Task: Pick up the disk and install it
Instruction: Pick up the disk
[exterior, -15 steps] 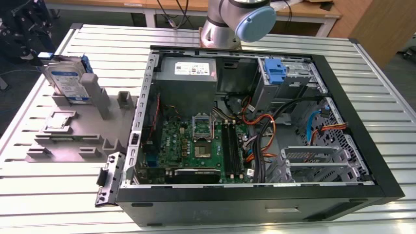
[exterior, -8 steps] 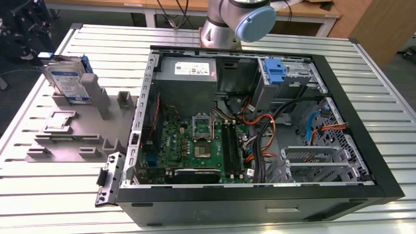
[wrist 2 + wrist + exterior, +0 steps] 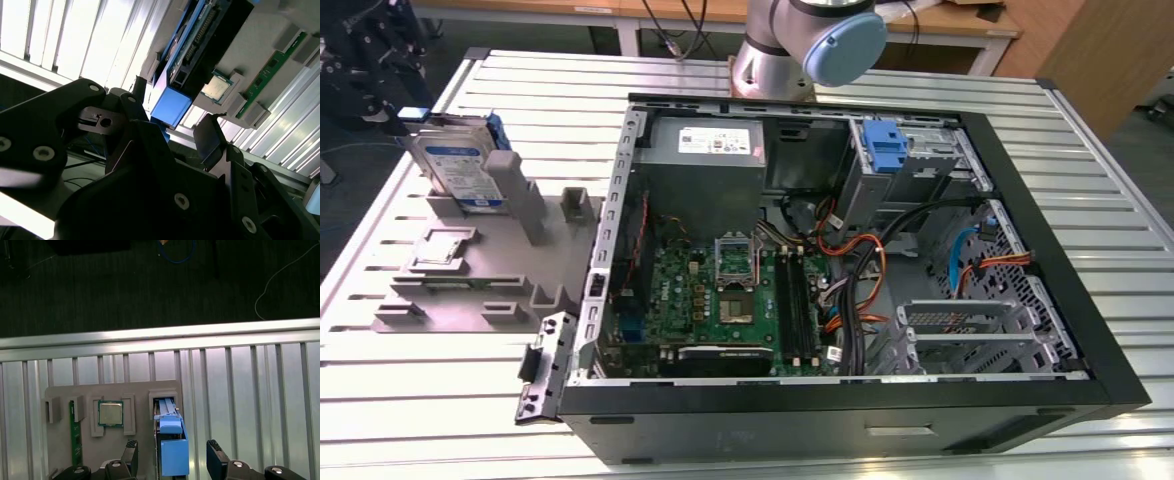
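The disk (image 3: 460,168) stands on edge in a slot of the grey fixture tray (image 3: 480,290) at the exterior view's left, outside the computer case. Its white-and-blue label faces the camera, and blue carrier rails run along its edges. My gripper (image 3: 403,108) hangs just above its top end. In both wrist views the blue end of the disk (image 3: 172,452) (image 3: 171,107) lies between my two fingers. The gripper (image 3: 172,446) is open, with a gap showing on each side of the carrier, and one fingertip (image 3: 214,446) stands clear of the blue plastic.
The open computer case (image 3: 1067,330) fills the middle and right of the slatted metal table, with a motherboard (image 3: 720,300), a power supply (image 3: 707,145) and a blue bracket (image 3: 887,145) on the drive cage. A processor chip (image 3: 110,413) and a memory stick (image 3: 75,432) sit in the tray beside the disk.
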Controlling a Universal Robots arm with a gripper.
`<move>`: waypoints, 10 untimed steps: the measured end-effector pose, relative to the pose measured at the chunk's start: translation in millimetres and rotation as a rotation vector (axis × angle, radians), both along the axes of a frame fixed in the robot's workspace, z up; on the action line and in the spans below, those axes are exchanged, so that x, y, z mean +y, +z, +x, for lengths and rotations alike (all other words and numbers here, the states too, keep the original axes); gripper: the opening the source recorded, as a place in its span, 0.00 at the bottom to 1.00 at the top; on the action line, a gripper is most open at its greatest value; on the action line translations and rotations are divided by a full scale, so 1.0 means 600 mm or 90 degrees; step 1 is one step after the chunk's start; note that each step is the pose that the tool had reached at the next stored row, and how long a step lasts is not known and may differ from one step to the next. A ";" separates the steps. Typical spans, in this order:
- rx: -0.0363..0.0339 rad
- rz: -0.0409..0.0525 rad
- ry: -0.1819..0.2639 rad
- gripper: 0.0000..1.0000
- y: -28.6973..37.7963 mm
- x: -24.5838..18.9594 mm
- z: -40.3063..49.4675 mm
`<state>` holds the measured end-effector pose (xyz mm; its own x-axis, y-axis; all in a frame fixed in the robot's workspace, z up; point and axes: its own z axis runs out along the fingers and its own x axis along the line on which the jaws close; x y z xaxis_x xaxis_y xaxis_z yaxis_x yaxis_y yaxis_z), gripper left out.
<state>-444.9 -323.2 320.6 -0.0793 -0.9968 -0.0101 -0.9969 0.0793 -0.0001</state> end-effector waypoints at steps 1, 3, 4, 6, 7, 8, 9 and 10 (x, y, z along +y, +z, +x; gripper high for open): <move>0.0000 0.0000 0.000 0.65 0.000 0.0000 0.000; 0.0000 0.0000 0.001 0.65 0.000 0.0000 0.000; 0.0000 0.0000 0.001 0.65 0.000 0.0000 0.000; 0.0000 0.0000 0.002 0.65 0.000 0.0000 0.000; 0.0000 0.0000 0.002 0.65 0.000 0.0000 0.000; -0.0001 0.0001 0.003 0.65 0.000 0.0000 0.000; -0.0001 0.0001 0.003 0.65 0.000 0.0000 0.000; -0.0001 0.0001 0.004 0.65 0.000 0.0000 0.000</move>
